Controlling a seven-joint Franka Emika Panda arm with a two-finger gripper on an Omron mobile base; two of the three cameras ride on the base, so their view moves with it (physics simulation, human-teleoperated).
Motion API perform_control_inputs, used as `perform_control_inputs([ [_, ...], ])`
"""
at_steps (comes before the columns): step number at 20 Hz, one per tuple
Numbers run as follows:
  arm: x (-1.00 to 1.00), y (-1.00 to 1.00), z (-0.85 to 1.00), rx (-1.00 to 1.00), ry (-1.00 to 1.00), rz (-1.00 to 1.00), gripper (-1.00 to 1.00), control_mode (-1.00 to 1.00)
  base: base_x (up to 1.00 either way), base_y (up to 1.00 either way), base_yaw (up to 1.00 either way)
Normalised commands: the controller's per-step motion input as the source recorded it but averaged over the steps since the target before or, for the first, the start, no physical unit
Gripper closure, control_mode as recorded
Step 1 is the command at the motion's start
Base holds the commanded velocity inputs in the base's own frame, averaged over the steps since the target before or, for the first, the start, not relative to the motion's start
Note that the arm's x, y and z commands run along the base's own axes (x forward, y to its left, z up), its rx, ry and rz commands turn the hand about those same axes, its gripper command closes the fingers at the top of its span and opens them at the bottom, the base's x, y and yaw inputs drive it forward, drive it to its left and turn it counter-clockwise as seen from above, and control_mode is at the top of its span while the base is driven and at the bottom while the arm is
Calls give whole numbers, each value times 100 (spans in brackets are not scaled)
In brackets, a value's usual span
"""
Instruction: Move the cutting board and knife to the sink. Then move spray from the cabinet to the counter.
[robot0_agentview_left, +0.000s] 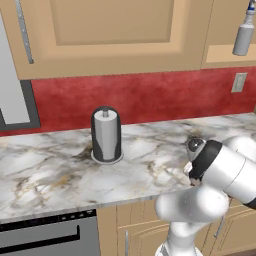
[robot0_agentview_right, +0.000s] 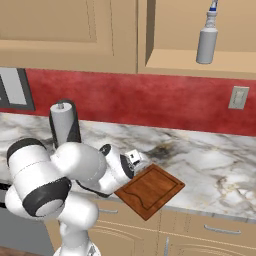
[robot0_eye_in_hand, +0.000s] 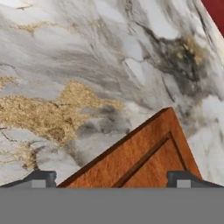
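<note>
1. Fingers stand wide apart, gripping nothing, their tips either side of the board's near part.
2. Board lies flat on the marble bench, one corner pointing away beyond the fingertips.
3. Spray bottle stands on the cabinet ledge, well above and apart from the fingers.

Glossy white rounded arm segments with black joint bands and dark hand fingertips.
</note>
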Motion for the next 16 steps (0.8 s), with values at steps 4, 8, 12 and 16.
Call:
perform_control_inputs([
  [4, 31, 39, 84, 1, -6, -31, -100, -100, 0, 0, 0],
  [8, 2, 47, 100, 0, -8, -31, -100, -100, 0, 0, 0],
  [12, -5, 47, 100, 2, -2, -37, -100, -100, 0, 0, 0],
  [16, -11, 40, 100, 7, 2, -43, -100, -100, 0, 0, 0],
])
